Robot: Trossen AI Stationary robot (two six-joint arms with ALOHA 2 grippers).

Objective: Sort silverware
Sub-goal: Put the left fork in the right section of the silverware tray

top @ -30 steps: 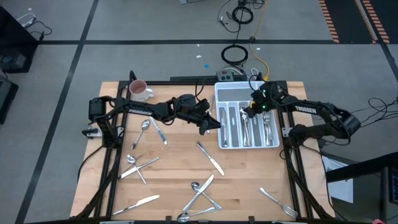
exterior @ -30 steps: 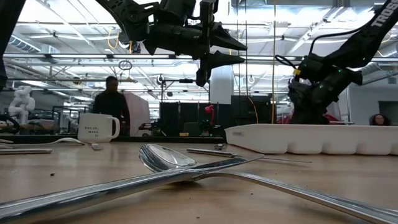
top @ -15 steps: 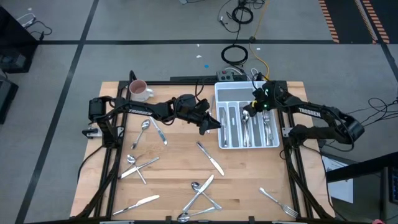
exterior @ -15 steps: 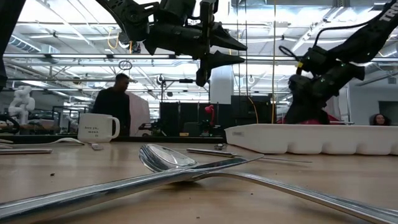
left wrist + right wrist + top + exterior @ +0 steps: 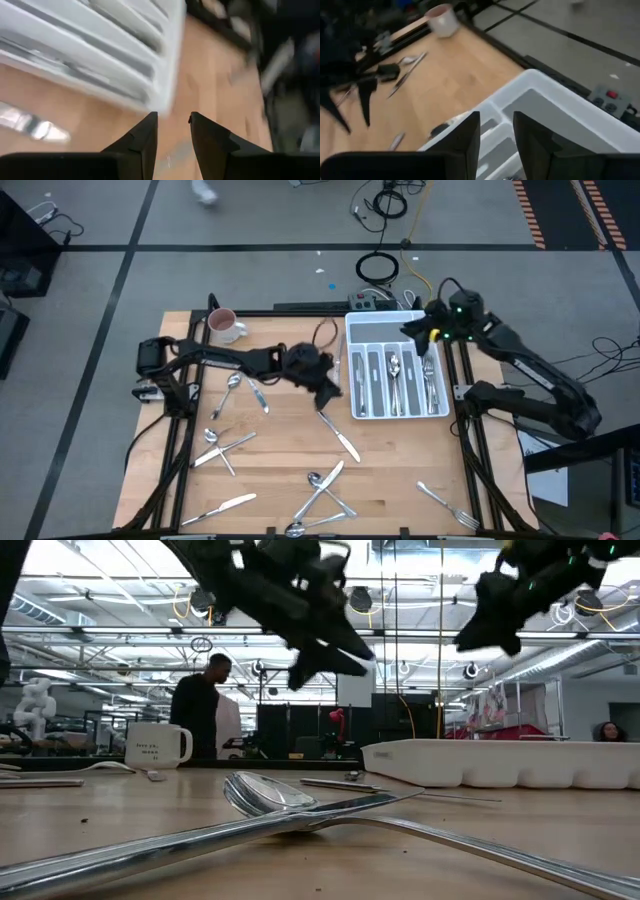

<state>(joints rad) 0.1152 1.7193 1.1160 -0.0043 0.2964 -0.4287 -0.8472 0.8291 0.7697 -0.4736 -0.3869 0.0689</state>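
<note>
Several pieces of silverware [image 5: 394, 376] are already slotted in the white tray [image 5: 354, 370]; roughly a dozen more are left scattered across the desk [image 5: 280, 470]. The right hand [image 5: 422, 340] is raised above the tray's far end, fingers parted and empty. The left hand [image 5: 330, 392] is held just beside the tray above a knife [image 5: 338, 434], fingers narrowly apart, nothing gripped.

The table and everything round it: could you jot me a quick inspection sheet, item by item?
Surface: wooden table, mostly bare wood between the pieces.
Job's things: silverware scattered over the table; several pieces already in the tray at the back right.
Clutter: mug at the back left corner.
Grippers: left gripper open and empty above the table beside the tray; right gripper open and empty above the tray's back end.
Cables: coiled cable and a power strip on the floor behind the table.
Surroundings: a person standing in the room behind.
</note>
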